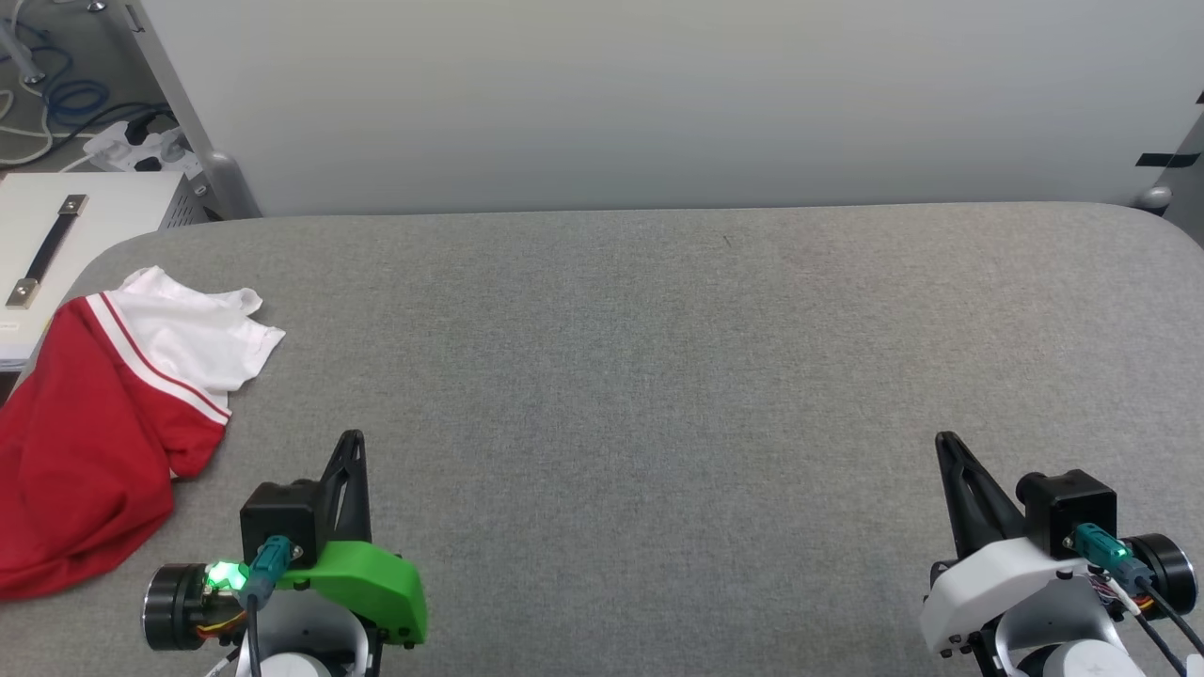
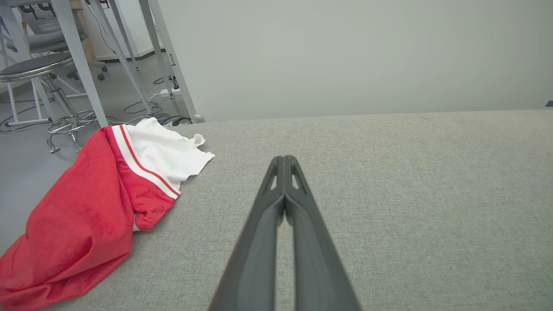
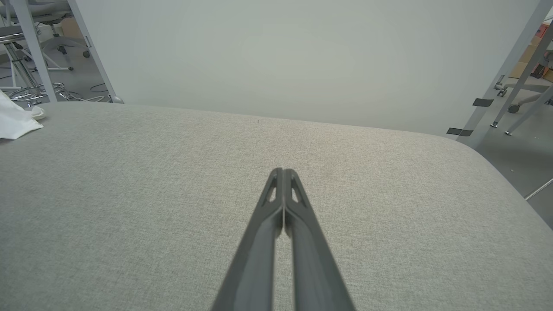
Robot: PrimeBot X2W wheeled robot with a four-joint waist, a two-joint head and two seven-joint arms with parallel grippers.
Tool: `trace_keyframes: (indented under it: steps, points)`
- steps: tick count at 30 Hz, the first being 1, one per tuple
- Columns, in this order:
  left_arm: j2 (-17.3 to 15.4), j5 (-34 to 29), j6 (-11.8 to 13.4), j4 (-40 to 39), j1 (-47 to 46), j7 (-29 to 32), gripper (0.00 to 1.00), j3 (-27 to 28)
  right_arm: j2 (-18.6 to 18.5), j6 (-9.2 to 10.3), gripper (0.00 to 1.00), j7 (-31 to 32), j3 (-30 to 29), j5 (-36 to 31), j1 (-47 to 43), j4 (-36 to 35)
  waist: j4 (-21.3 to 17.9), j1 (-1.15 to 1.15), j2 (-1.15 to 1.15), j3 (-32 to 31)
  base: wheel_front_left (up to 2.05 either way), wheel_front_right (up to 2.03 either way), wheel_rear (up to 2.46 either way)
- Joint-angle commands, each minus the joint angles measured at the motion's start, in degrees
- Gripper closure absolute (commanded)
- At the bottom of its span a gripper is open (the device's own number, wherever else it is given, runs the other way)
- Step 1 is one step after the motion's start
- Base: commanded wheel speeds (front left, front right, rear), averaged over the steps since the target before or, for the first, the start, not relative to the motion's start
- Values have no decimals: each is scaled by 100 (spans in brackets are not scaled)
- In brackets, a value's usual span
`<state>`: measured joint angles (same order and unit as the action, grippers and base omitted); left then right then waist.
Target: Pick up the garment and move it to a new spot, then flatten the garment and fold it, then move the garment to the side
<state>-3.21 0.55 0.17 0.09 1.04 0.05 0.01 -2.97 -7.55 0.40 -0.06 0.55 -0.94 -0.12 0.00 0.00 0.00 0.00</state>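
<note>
The garment [image 1: 94, 442], red with a white sleeve and red-white striped trim, lies crumpled at the table's left edge, partly hanging over it. The left wrist view has the garment [image 2: 86, 211] at the left, and a white corner of the garment [image 3: 15, 121] shows at the far left of the right wrist view. My left gripper [image 1: 353, 442] sits at the lower left, just right of the cloth and apart from it, shut with nothing held [image 2: 284, 159]. At the lower right my right gripper [image 1: 943, 440] is shut and empty too, tips pressed together [image 3: 283, 171].
The grey fabric-covered table [image 1: 658, 376] spreads across the view, its far edge against a pale wall [image 1: 658, 94]. A white cabinet with a handle [image 1: 56, 235] and cables stand beyond the left corner. A stool [image 2: 39, 69] and metal frame legs stand past the left side.
</note>
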Motion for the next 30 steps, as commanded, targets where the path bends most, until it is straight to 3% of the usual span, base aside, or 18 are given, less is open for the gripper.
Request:
trace_keyframes:
  steps: [1, 10, 11, 30]
  points:
    - [34, -55, -17, -9, -104, -5, 100, -1, 10, 6, 100, -40, 6, -55, 94, 12, 0, 0, 0, 0, 0, 0, 0]
    - [34, -55, -17, -9, -104, -5, 100, -1, 10, 6, 100, -40, 6, -55, 94, 12, 0, 0, 0, 0, 0, 0, 0]
    - [-1, 2, 1, 0, 2, -1, 0, 1, 0, 0, 0, 2, 1, 2, -2, 0, 0, 0, 0, 0, 0, 0, 0]
    - [3, 142, -89, 31, -46, -190, 0, 21, -7, 1, 0, -193, 32, 185, 100, 149, 8, 0, 0, -6, 0, 0, 0]
